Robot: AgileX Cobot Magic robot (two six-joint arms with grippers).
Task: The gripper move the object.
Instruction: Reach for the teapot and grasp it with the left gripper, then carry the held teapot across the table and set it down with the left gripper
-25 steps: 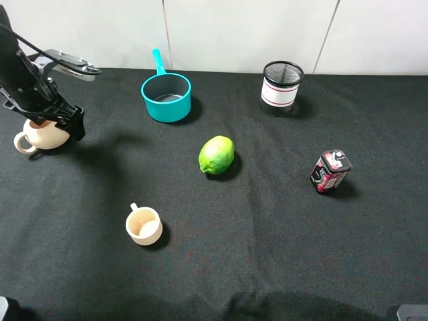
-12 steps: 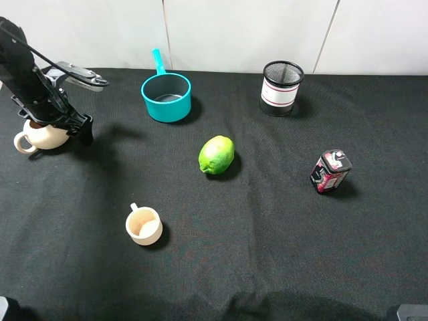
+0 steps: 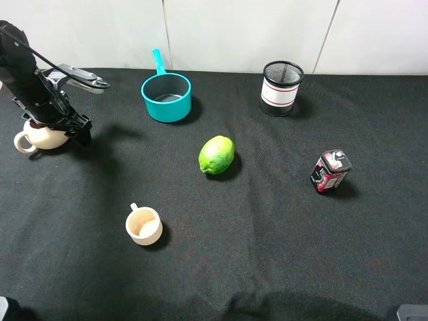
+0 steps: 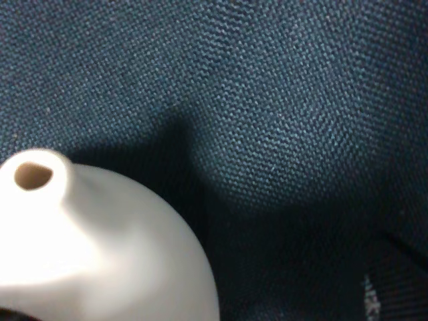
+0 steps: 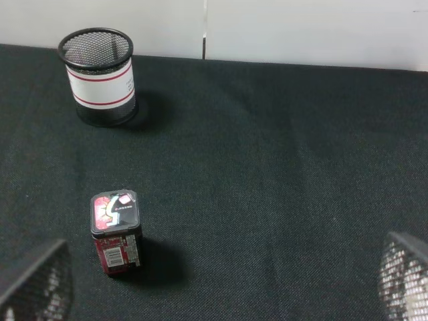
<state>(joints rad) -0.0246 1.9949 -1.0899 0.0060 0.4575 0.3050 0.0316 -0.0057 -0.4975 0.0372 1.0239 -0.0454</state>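
Left tool sits on the teapot at the worktop edge, grip impossible to tell; the grasping step seems under way, and the next move needs a firm hold before any lift.

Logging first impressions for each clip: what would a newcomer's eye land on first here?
The black left gripper, bent down over the cream teapot at the left edge of the black cloth in the high view, draws the eye first. Next come the bright green lime near the middle and the teal saucepan behind it, toward the back.
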